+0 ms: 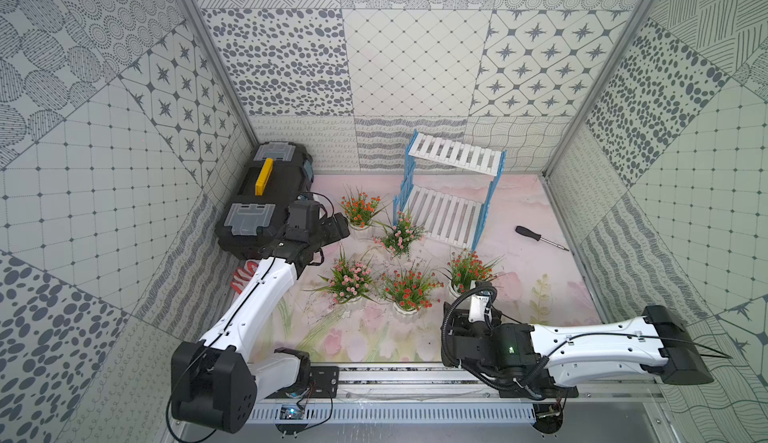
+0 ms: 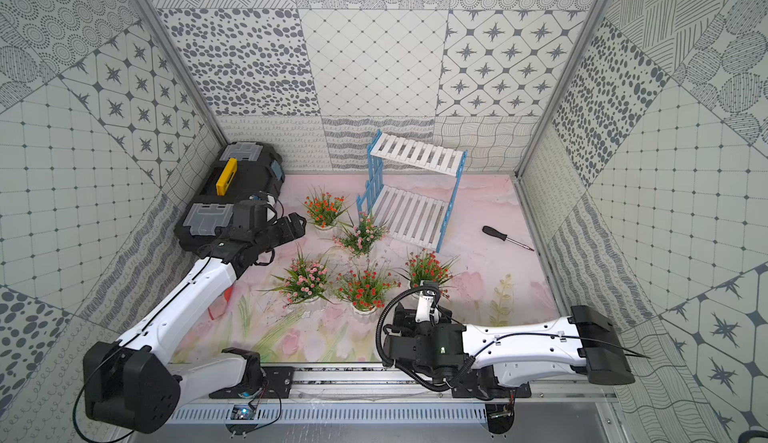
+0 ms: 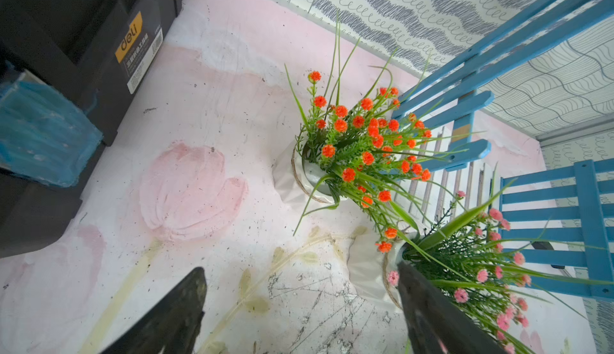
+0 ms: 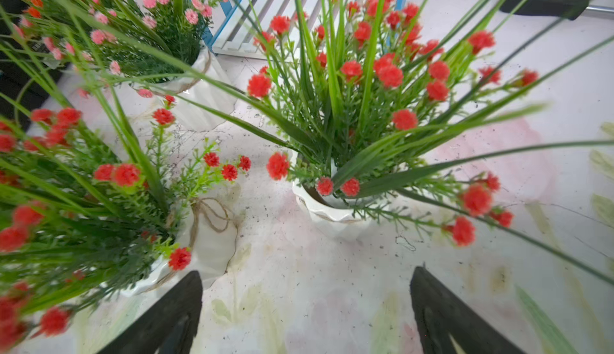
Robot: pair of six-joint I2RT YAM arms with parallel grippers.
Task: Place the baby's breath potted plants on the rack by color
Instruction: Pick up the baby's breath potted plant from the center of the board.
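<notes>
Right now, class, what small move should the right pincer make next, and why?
Probably ease the right pincer forward around the pot of the red plant straight ahead: its jaws stand open and empty, the pot lies in line with the gap between them, and the rack holds no plants.

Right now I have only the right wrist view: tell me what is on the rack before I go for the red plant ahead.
Observer: Nothing. Both tiers of the rack are bare; all five plants stand on the table.
Operator: Report the left gripper.
Observer: The left gripper is open and empty, near the orange plant by the black toolbox.
Operator: Check the screwdriver; I see only its handle.
Observer: The screwdriver lies to the right of the rack, apart from it, metal tip pointing away from it.
</notes>
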